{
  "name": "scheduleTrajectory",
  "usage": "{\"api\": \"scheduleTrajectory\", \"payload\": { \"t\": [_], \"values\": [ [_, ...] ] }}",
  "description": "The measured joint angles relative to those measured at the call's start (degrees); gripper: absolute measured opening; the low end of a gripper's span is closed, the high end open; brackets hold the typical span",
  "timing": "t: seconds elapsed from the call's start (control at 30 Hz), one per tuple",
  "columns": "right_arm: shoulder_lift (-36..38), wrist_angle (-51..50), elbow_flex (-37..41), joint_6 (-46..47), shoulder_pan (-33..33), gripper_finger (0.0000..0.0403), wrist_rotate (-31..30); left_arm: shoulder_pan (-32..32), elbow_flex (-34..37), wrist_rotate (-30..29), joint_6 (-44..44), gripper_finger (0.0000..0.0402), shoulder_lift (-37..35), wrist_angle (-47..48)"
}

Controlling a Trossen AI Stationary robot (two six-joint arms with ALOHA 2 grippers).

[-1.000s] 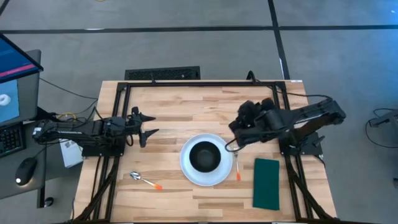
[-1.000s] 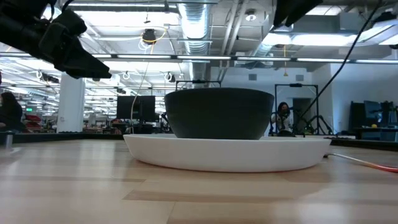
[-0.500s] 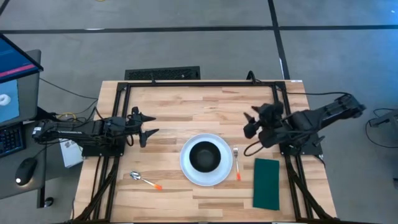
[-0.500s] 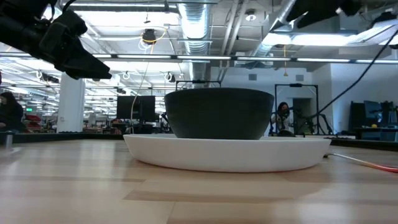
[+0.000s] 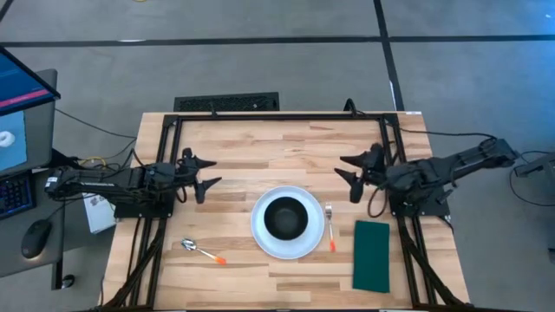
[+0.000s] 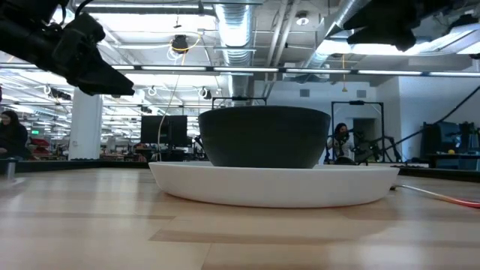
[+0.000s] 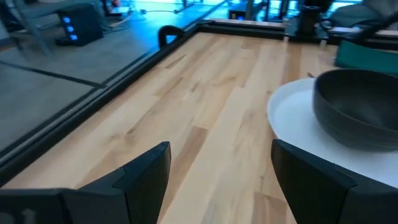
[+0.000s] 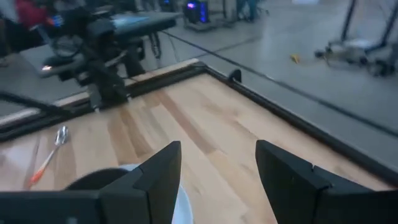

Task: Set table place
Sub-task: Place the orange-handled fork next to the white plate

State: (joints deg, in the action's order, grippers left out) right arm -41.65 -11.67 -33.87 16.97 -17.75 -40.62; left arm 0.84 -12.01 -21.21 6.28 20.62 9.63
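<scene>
Spoon [image 5: 202,251], at eight o'clock off the plate [image 5: 261,236], is judged light, stiff and slippery, best pinched at its orange handle; both the left gripper [image 5: 206,176] and right gripper [image 5: 349,177] are held with fingers spread.

No readable text

We find no legible words, labels, brands or numbers on the table, the arms or the room behind.

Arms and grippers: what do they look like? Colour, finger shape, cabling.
Both arms are dark, near black, built of slim jointed links. The left gripper and right gripper each carry two matte dark fingers, broad and flat with angular, tapering tips. Black cables run along the right arm by the table frame. No markings are legible.
</scene>
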Motion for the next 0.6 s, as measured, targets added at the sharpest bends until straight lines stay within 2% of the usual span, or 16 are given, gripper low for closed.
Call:
{"api": "scheduleTrajectory", "payload": {
  "t": [0.13,0.23,0.43,0.6],
  "values": [
    [4.9,2.1,2.3,-6.4,1.8,0.0232,2.9,0.0,0.0,-2.3,1.4,0.0268,0.0,0.4],
    [8.3,1.8,4.3,-7.4,3.1,0.0232,3.2,0.0,0.0,-1.9,1.5,0.0268,0.0,0.5],
    [11.5,2.3,9.3,-5.0,3.5,0.0232,3.3,0.0,0.0,2.8,2.1,0.0268,0.0,0.6],
    [11.3,6.9,12.2,-4.5,3.5,0.0232,3.3,0.0,0.0,6.1,3.7,0.0268,0.0,2.6]
  ]
}}
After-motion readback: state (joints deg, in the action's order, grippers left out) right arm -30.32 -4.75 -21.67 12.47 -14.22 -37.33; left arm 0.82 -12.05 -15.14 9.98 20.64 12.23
